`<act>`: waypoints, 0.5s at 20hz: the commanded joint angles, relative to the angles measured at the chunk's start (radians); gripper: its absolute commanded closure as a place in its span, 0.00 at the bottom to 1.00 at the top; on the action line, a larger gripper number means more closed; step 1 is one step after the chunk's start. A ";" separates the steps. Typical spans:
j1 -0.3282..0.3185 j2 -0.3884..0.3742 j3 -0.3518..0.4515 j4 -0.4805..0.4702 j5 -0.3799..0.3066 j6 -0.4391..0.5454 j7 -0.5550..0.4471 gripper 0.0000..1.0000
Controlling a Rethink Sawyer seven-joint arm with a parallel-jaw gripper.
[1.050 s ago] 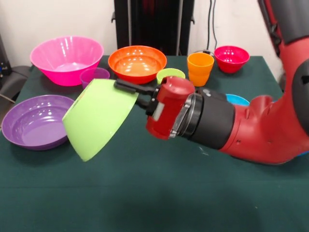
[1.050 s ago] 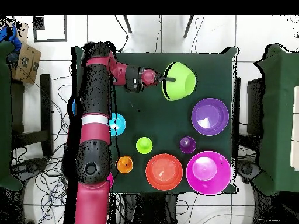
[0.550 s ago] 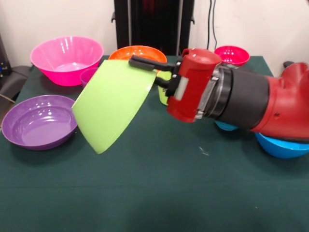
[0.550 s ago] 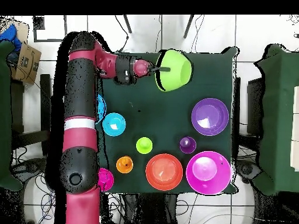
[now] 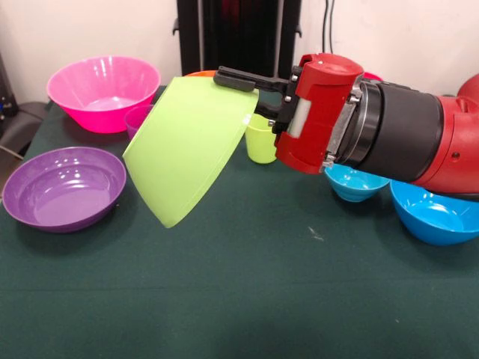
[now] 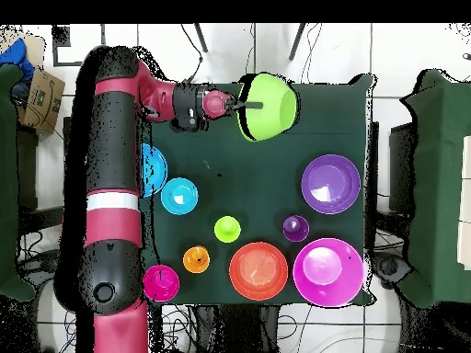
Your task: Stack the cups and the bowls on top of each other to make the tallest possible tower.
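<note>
My gripper (image 5: 239, 84) (image 6: 246, 106) is shut on the rim of the lime green bowl (image 5: 187, 149) (image 6: 269, 108), which hangs tilted on its side above the table's front part. All other pieces stand apart on the cloth, none stacked: big pink bowl (image 5: 103, 90) (image 6: 327, 272), shallow purple bowl (image 5: 63, 187) (image 6: 331, 184), orange bowl (image 6: 258, 271), purple cup (image 5: 138, 117) (image 6: 295, 228), lime green cup (image 5: 261, 138) (image 6: 227, 229), orange cup (image 6: 196, 260), small light blue bowl (image 5: 355, 182) (image 6: 179, 196), big blue bowl (image 5: 434, 213) (image 6: 152, 170), red bowl (image 6: 161, 282).
The green table cloth (image 5: 247, 299) has bare room in front of and below the held bowl. In the front view the arm's thick red and black wrist (image 5: 367, 134) hides the orange cup and most of the red bowl. Chairs stand beyond the table's ends.
The arm has swung sideways and a little up with the lime green bowl still held. Its elbow has drawn off the blue bowls, which now show.
</note>
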 commanded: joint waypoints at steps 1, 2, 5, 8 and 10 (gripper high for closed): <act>0.023 -0.040 0.132 0.151 0.042 -0.118 0.137 1.00; 0.026 -0.044 0.136 0.159 0.041 -0.124 0.138 1.00; 0.029 -0.053 0.147 0.178 0.039 -0.144 0.141 1.00; 0.025 -0.062 0.147 0.173 0.042 -0.142 0.127 1.00; 0.023 -0.064 0.147 0.167 0.043 -0.140 0.121 1.00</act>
